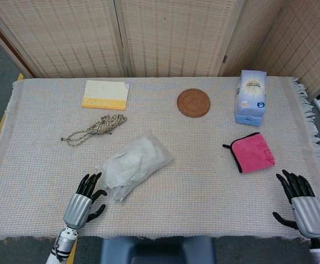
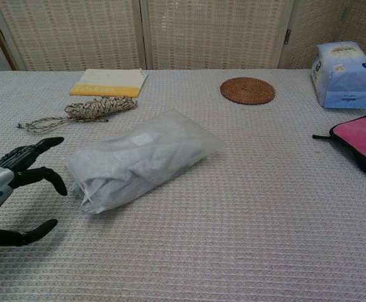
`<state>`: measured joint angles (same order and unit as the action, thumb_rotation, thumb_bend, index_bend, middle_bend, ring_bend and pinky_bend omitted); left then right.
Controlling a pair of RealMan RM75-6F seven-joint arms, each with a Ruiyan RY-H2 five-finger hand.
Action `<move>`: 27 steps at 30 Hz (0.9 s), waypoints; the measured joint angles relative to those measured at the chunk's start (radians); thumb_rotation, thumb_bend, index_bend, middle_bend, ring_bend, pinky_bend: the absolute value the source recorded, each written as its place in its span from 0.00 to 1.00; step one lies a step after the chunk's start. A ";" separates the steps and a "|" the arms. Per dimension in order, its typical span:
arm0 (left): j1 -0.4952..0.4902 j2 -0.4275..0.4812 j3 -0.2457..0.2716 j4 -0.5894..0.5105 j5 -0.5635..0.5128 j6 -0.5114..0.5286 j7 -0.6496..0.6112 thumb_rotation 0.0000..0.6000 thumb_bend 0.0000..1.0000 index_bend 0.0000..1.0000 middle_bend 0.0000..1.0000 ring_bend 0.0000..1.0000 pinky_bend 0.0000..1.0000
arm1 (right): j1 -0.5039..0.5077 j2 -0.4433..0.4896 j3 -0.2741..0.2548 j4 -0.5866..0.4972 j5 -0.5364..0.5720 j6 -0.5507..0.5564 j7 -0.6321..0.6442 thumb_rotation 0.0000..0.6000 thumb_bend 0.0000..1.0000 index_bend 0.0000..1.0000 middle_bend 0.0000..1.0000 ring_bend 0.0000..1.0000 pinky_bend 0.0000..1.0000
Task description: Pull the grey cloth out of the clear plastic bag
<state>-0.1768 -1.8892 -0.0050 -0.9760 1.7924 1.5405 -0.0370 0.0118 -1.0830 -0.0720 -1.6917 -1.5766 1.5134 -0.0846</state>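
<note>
A table (image 1: 204,181) covered in a pale woven cloth fills both views. Near its middle lies the clear bag (image 1: 135,164) (image 2: 142,159), slanted, with the grey cloth (image 1: 125,170) (image 2: 116,171) bunched inside it. Most of the cloth sits within the plastic, but some pokes out at the lower left end.

The left hand (image 1: 82,203) (image 2: 9,192) is near the front edge, just beside the bag's lower end but apart from it. Its fingers (image 2: 41,145) are spread wide and point toward the bag. It holds nothing.

The right hand (image 1: 303,206) shows only in the head view, at the table's front right corner, well apart from the bag. Its fingers are also spread, and it holds nothing.

Behind the bag to the left lies a coil of rope (image 1: 96,128) (image 2: 82,113). Beyond that is a book (image 1: 106,94) (image 2: 110,82) with a yellow band. A round woven coaster (image 1: 193,102) (image 2: 247,90) sits toward the back. At the back right stands a blue tissue pack (image 1: 250,97) (image 2: 346,74). In front of it lies a pink pouch (image 1: 252,152) (image 2: 362,141) with black trim. A folding woven screen (image 1: 165,33) stands behind the table.
</note>
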 measured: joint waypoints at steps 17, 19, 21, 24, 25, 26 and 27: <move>-0.050 -0.129 0.001 0.131 -0.048 0.023 -0.026 1.00 0.34 0.47 0.00 0.00 0.00 | -0.006 0.011 0.010 -0.004 0.000 -0.018 0.013 1.00 0.12 0.00 0.00 0.00 0.00; -0.054 -0.137 0.001 0.141 -0.052 0.025 -0.029 1.00 0.34 0.47 0.00 0.00 0.00 | -0.006 0.014 0.009 -0.005 -0.002 -0.020 0.016 1.00 0.12 0.00 0.00 0.00 0.00; -0.057 -0.145 0.001 0.154 -0.058 0.026 -0.032 1.00 0.34 0.48 0.00 0.00 0.00 | -0.006 0.017 0.009 -0.007 -0.005 -0.022 0.020 1.00 0.12 0.00 0.00 0.00 0.00; -0.061 -0.154 0.001 0.174 -0.067 0.026 -0.041 1.00 0.34 0.50 0.00 0.00 0.00 | -0.008 0.019 0.010 -0.007 -0.008 -0.020 0.024 1.00 0.12 0.00 0.00 0.00 0.00; -0.061 -0.156 0.002 0.177 -0.069 0.026 -0.044 1.00 0.34 0.51 0.00 0.00 0.00 | -0.009 0.020 0.010 -0.007 -0.009 -0.019 0.025 1.00 0.12 0.00 0.00 0.00 0.00; -0.061 -0.158 0.003 0.184 -0.072 0.027 -0.049 1.00 0.34 0.52 0.00 0.00 0.00 | -0.010 0.020 0.010 -0.007 -0.009 -0.019 0.026 1.00 0.12 0.00 0.00 0.00 0.00; -0.061 -0.161 0.005 0.192 -0.075 0.027 -0.054 1.00 0.34 0.52 0.00 0.00 0.00 | -0.011 0.020 0.011 -0.006 -0.010 -0.018 0.026 1.00 0.12 0.00 0.00 0.00 0.00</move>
<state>-0.2381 -2.0502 -0.0004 -0.7844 1.7176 1.5674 -0.0906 0.0012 -1.0628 -0.0609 -1.6980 -1.5863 1.4950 -0.0584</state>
